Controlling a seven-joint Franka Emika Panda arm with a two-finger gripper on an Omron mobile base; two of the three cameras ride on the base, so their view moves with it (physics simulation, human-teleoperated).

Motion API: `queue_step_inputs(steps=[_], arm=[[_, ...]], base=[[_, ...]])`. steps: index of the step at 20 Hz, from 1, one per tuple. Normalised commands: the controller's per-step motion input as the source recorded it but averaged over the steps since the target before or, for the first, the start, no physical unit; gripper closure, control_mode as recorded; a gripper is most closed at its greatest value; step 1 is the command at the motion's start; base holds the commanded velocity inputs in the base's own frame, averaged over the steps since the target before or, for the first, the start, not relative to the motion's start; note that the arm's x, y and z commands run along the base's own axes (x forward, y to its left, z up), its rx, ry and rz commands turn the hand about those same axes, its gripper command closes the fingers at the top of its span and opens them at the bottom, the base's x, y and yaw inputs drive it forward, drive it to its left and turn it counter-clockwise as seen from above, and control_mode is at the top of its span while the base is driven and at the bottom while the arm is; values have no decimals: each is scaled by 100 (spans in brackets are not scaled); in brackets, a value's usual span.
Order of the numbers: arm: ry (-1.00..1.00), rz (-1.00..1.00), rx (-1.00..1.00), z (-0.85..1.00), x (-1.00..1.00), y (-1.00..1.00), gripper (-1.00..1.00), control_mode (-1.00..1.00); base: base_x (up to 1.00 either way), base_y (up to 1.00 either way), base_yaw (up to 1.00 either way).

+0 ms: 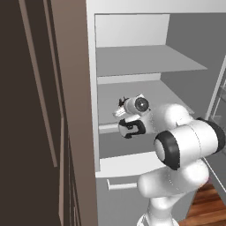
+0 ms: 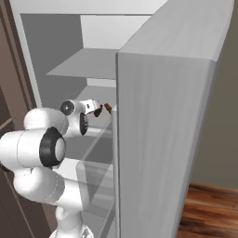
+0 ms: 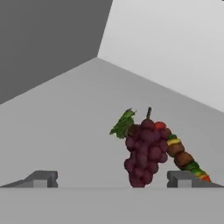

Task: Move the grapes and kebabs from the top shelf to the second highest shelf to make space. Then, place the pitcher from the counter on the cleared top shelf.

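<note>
In the hand view, the dark purple grapes with a green stem lie on a flat grey shelf. The kebabs lean against their right side, strung with red, yellow and brown chunks. My gripper is open, its fingertips spread wide, and the grapes sit just ahead, nearer the right tip. From the base views my gripper reaches into the open fridge over the second highest shelf, below the bare top shelf. A brown bit of the kebabs peeks past the gripper. The pitcher and counter are out of view.
The open fridge door stands close on the right, and its clear bins are beside my arm. A brown cabinet panel flanks the fridge on the left. A white drawer front sits below the shelves.
</note>
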Motion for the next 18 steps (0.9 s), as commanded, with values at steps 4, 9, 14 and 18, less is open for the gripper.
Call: queue_step_inputs(steps=[4,9,14,18], arm=[[0,-1,4,87,-100,0,-100,-100],[5,-8,13,100,-100,0,-100,-100],[7,-9,16,100,-100,-1,-100,-100],[4,-11,12,100,-100,-4,-100,-100]], base=[[0,0,0],[0,0,0],[0,0,0],[0,0,0]])
